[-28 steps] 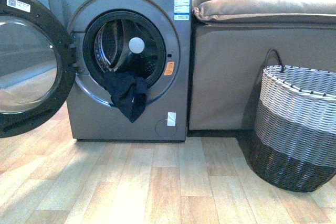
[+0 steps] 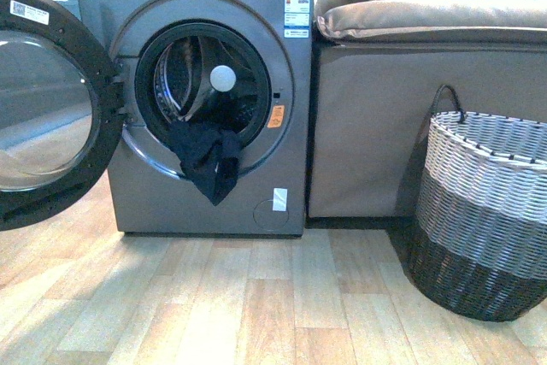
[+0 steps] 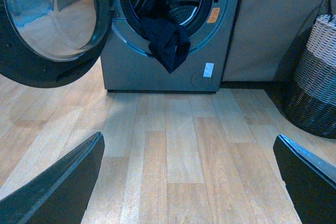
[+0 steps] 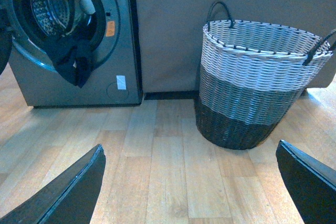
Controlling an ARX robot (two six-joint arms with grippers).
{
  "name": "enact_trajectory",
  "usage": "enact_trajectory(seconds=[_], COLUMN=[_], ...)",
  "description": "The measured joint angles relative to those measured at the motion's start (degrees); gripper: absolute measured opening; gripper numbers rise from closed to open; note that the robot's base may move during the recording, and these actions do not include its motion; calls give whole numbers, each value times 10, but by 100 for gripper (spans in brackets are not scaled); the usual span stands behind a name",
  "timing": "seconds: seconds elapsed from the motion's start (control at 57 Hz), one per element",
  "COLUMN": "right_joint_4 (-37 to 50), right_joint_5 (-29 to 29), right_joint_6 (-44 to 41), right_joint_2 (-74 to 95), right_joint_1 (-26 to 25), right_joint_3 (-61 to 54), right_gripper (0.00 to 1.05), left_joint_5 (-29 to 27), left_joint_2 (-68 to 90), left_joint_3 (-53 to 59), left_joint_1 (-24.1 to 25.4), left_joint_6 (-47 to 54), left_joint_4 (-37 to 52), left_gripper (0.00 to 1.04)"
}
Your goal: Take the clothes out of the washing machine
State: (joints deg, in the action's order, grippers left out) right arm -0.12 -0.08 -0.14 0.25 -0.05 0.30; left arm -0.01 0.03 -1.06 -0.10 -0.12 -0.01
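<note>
Dark fabric: the clothes [image 2: 208,160] hang over the lower rim of the washing machine [image 2: 154,198] opening, partly inside the drum, draped just as half a second ago.
Change: everything sits slightly lower in the front view, and more of the machine's top panel shows.
Left gripper [image 3: 189,137]: low over the floor [image 2: 256,297], facing the machine, fingers spread wide, empty.
Right gripper [image 4: 190,145]: low, facing the basket [image 2: 483,211], fingers spread wide, empty.
Door [image 2: 43,100]: swung open, left of the opening.
Surroundings: woven basket stands before the beige sofa [image 2: 367,143]; bare wood floor lies between grippers and machine.
</note>
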Motion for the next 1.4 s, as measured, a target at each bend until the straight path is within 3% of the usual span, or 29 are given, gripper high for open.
enact_trajectory(seconds=[1.404], right_joint_4=[0], right_joint_5=[0], right_joint_6=[0], right_joint_2=[0], right_joint_1=[0], right_joint_3=[0], right_gripper=[97], left_joint_5=[1], left_joint_2=[2], left_joint_3=[0], left_joint_1=[0], left_joint_6=[0], left_joint_4=[-1], left_gripper=[98])
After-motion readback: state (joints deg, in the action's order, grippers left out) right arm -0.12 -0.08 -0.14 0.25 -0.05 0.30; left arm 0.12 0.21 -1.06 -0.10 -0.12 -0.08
